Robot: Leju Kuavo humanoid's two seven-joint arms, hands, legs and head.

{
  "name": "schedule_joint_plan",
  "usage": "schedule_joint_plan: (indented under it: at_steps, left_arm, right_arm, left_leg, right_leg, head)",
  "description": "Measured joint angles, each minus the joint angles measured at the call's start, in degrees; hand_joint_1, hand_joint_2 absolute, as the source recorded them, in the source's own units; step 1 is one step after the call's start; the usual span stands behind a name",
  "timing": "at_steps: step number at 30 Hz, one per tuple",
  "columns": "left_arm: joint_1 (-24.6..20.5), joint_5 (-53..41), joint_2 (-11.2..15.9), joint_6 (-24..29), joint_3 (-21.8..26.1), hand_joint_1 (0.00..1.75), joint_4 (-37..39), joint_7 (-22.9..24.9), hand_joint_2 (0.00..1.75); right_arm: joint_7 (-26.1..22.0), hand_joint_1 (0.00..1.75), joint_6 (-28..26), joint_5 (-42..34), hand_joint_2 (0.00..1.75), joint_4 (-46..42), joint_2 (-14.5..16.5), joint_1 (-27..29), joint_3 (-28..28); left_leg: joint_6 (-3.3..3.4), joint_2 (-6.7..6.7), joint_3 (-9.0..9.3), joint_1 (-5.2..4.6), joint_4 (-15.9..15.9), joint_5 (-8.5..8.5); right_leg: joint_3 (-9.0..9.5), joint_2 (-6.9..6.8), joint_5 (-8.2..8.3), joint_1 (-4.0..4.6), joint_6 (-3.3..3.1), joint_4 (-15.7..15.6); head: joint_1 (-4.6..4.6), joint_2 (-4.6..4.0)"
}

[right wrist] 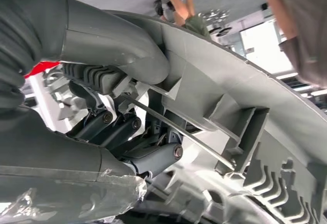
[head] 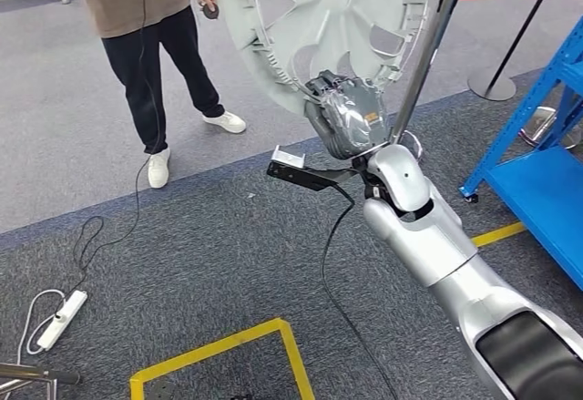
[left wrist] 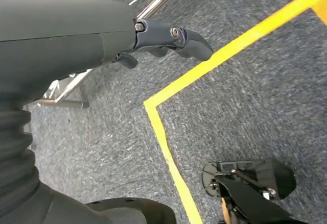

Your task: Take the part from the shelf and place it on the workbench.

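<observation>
I had the right hand gripping the big grey part by its rim, raised clear of the blue shelf. My left hand hung empty, fingers loose. Carrying stage, I judged; next I needed the counter in sight.

Grey carpet, yellow floor tape, blue shelf

Large grey round part, tilted, aloft
</observation>
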Motion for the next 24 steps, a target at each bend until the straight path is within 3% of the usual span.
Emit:
schedule_joint_plan:
  at_steps: [2, 3, 4, 6, 8, 10, 12, 13, 15, 17, 19, 21, 22, 24]
  left_arm:
    - [-0.16, 0.00, -0.01, 0.01, 0.00, 0.00, 0.00, 0.01, 1.75]
    - [-0.25, 0.00, -0.02, 0.02, 0.00, 0.00, 0.00, 0.01, 1.75]
    - [-0.30, 0.00, -0.02, 0.03, 0.00, 0.00, 0.00, 0.01, 1.75]
    - [-0.20, 0.02, 0.01, 0.05, 0.01, 0.00, 0.00, 0.02, 1.75]
    - [-0.08, 0.05, 0.04, 0.08, 0.02, 0.00, 0.00, 0.04, 1.75]
    - [-0.16, 0.07, 0.02, 0.09, 0.01, 0.00, 0.00, 0.05, 1.75]
    - [-0.20, 0.07, -0.04, 0.07, 0.00, 0.00, 0.00, 0.05, 1.75]
    - [-0.14, 0.07, -0.05, 0.07, 0.00, 0.00, 0.00, 0.05, 1.75]
    - [-0.03, 0.11, -0.07, 0.07, 0.00, 0.00, 0.00, 0.07, 1.75]
    - [-0.02, 0.16, -0.09, 0.07, 0.00, 0.00, 0.00, 0.07, 1.75]
    - [0.04, 0.19, -0.15, 0.07, 0.00, 0.00, 0.00, 0.08, 1.75]
    - [0.31, 0.22, -0.22, 0.07, 0.01, 0.00, 0.00, 0.10, 1.75]
    - [0.46, 0.23, -0.25, 0.07, 0.01, 0.00, 0.00, 0.10, 1.75]
    - [0.55, 0.24, -0.33, 0.07, 0.00, 0.00, 0.00, 0.13, 1.75]
  right_arm:
    - [0.04, 1.75, -0.02, 0.00, 1.75, -0.27, -0.07, -0.04, -0.04]
    - [0.07, 1.75, -0.03, 0.01, 1.75, -0.43, -0.13, -0.07, -0.07]
    - [0.08, 1.75, -0.04, 0.02, 1.75, -0.56, -0.18, -0.10, -0.08]
    - [0.11, 1.75, -0.05, 0.04, 1.75, -0.76, -0.24, -0.13, -0.08]
    - [0.16, 1.75, -0.07, 0.02, 1.75, -0.95, -0.30, -0.13, -0.11]
    - [0.18, 1.75, -0.09, 0.02, 1.75, -1.04, -0.50, -0.03, -0.16]
    - [0.13, 1.75, -0.09, 0.04, 1.75, -1.06, -0.65, 0.27, -0.16]
    - [0.11, 1.75, -0.09, 0.04, 1.75, -1.06, -0.66, 0.40, -0.16]
    - [0.10, 1.75, -0.08, 0.04, 1.75, -1.07, -0.66, 0.51, -0.15]
    - [0.14, 1.75, -0.08, 0.05, 1.75, -1.15, -0.74, 0.51, -0.16]
    - [0.16, 1.75, -0.08, 0.12, 1.75, -1.24, -0.82, 0.59, -0.09]
    - [0.13, 1.75, -0.07, 0.21, 1.75, -1.30, -0.80, 0.71, 0.00]
    - [0.14, 1.75, -0.06, 0.23, 1.75, -1.33, -0.77, 0.76, 0.02]
    - [0.17, 1.75, -0.03, 0.21, 1.75, -1.39, -0.73, 0.80, 0.02]
  left_leg:
    - [0.33, 2.52, 3.96, -0.34, -6.83, 2.12]
    - [0.64, 3.41, 4.96, -0.53, -8.81, 2.42]
    - [0.99, 3.58, 5.27, -0.71, -9.68, 2.33]
    - [1.81, 2.27, 5.21, -0.70, -10.05, 2.46]
    - [2.47, 0.98, 5.42, -0.42, -10.26, 2.62]
    - [2.94, -0.36, 5.51, -0.20, -10.32, 2.67]
    - [3.15, -1.85, 5.51, -0.17, -10.31, 2.68]
    - [3.17, -2.63, 5.53, -0.15, -10.29, 2.68]
    - [3.06, -4.31, 5.63, -0.05, -10.22, 2.72]
    - [2.65, -5.91, 5.48, 0.03, -9.99, 2.76]
    - [1.91, -7.15, 4.97, 0.18, -9.93, 3.01]
    - [1.16, -8.07, 4.52, 0.46, -10.15, 3.35]
    - [0.87, -7.48, 4.26, 0.41, -9.93, 3.12]
    - [0.38, -4.47, 2.57, 0.19, -6.67, 0.96]
  right_leg:
    - [0.00, -1.08, -0.20, 0.32, 0.34, 0.14]
    - [-0.02, -1.62, -0.29, 0.53, 0.59, 0.20]
    - [0.00, -2.25, -0.36, 0.70, 0.84, 0.19]
    - [0.19, -3.29, -0.62, 0.68, 1.43, 0.12]
    - [-0.47, -1.53, -2.10, 0.41, 2.00, 2.10]
    - [-3.52, 1.58, -5.38, 0.23, 2.31, 8.74]
    - [-6.99, 2.70, -7.69, 0.22, 2.41, 15.47]
    - [-7.58, 2.83, -7.39, 0.21, 2.40, 16.27]
    - [-5.53, 3.39, -4.04, 0.06, 2.30, 11.56]
    - [-1.89, 5.77, -1.00, -0.39, 2.19, 4.00]
    - [-0.21, 7.36, -0.41, -0.56, 1.91, 0.58]
    - [-0.06, 6.51, -0.29, -0.40, 1.28, 0.23]
    - [0.01, 5.89, -0.15, -0.38, 0.92, 0.03]
    - [0.25, 4.52, 0.11, -0.40, 0.28, -0.49]
  head:
    - [0.03, 0.00]
    - [0.08, 0.00]
    - [0.11, 0.00]
    - [0.14, 0.00]
    - [0.32, 0.00]
    - [0.73, 0.00]
    - [0.98, 0.00]
    - [1.02, 0.00]
    - [1.04, 0.00]
    - [1.08, 0.00]
    - [1.12, 0.00]
    - [1.10, 0.00]
    - [1.05, 0.00]
    - [0.76, 0.00]
